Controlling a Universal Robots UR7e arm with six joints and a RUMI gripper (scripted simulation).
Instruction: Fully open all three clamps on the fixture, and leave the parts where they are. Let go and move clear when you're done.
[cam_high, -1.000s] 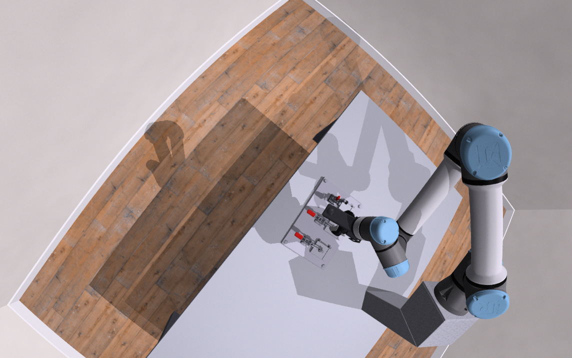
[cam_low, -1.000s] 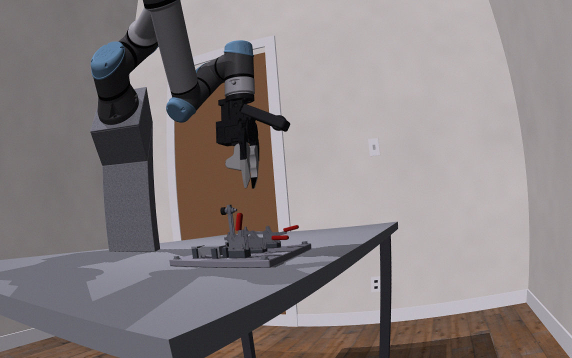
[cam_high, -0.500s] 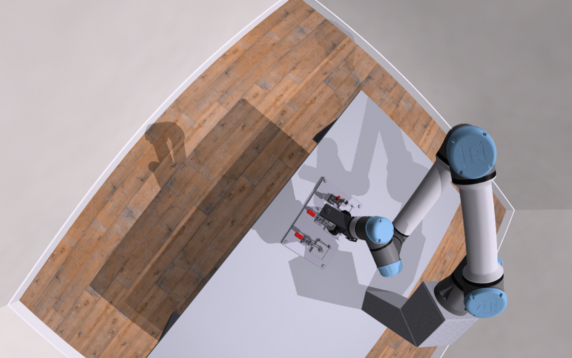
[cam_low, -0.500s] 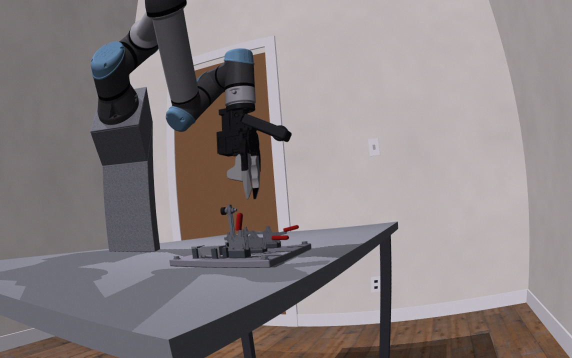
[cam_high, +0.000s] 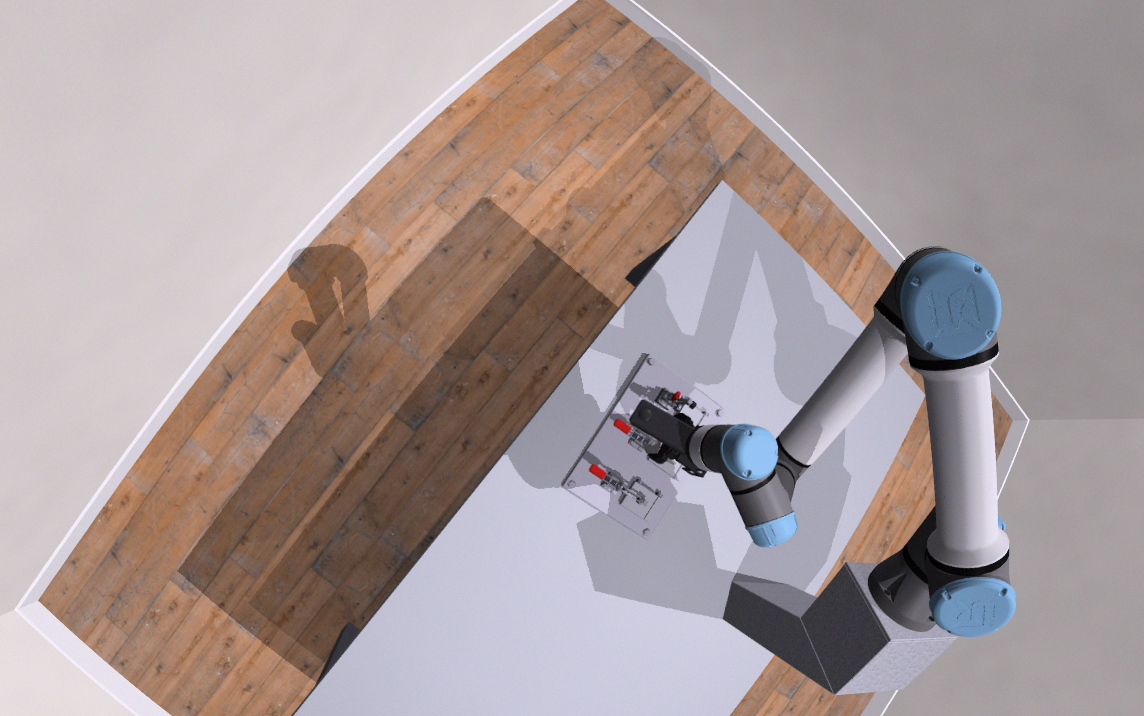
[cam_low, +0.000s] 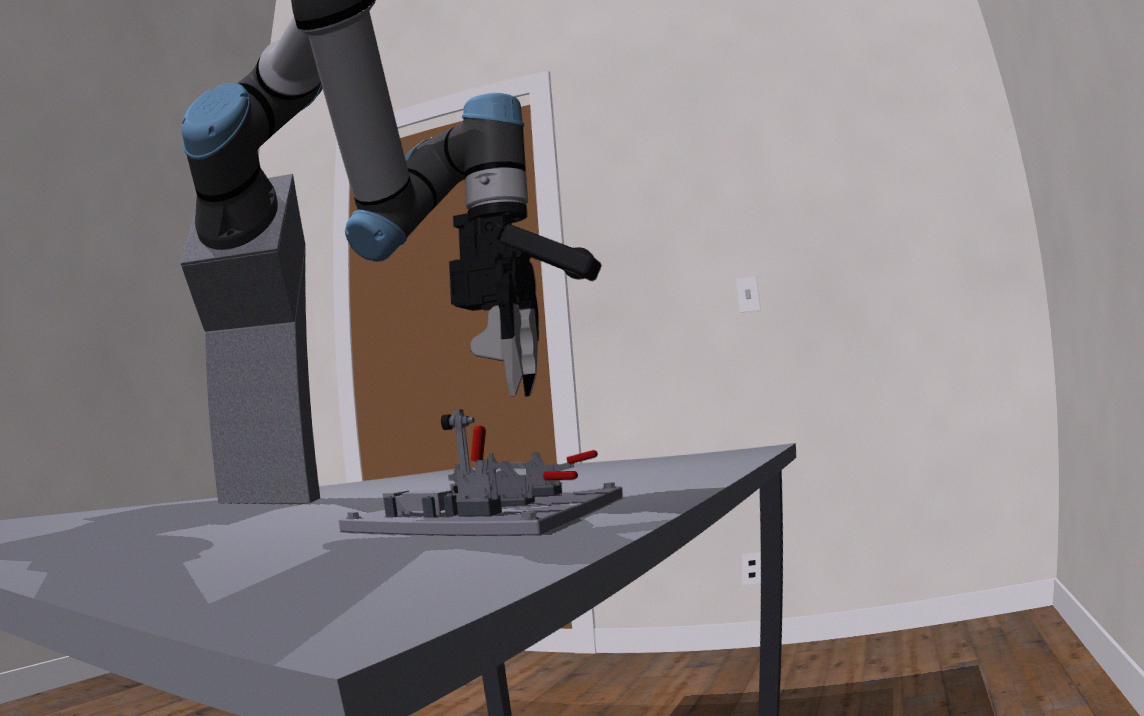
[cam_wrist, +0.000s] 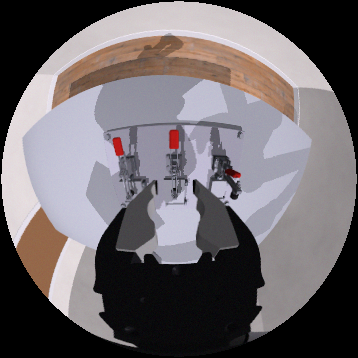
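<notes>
The fixture plate (cam_high: 620, 516) (cam_low: 438, 526) (cam_wrist: 155, 145) carries three clamps. In the wrist view, the right clamp's red handle (cam_wrist: 233, 173) (cam_low: 478, 443) (cam_high: 676, 395) stands up, and its arm (cam_low: 461, 445) is raised. The middle clamp's red handle (cam_wrist: 174, 139) (cam_high: 621, 425) (cam_low: 560, 475) lies nearly flat, arm down. The left clamp's red handle (cam_wrist: 118, 146) (cam_high: 597, 471) (cam_low: 582, 456) lies low, tilted slightly up, arm down. The parts are too small to tell apart from the holders. My gripper (cam_low: 520, 393) (cam_wrist: 175, 181) is partly open and empty, pointing down above the fixture. The top view hides its fingertips.
The fixture sits on the grey table (cam_high: 472, 607) (cam_low: 253, 624) near its long edge. The arm's pedestal (cam_low: 257, 405) (cam_high: 885, 650) stands on the opposite side. In the exterior view, the raised clamp arm is the fixture's highest point, below the fingertips.
</notes>
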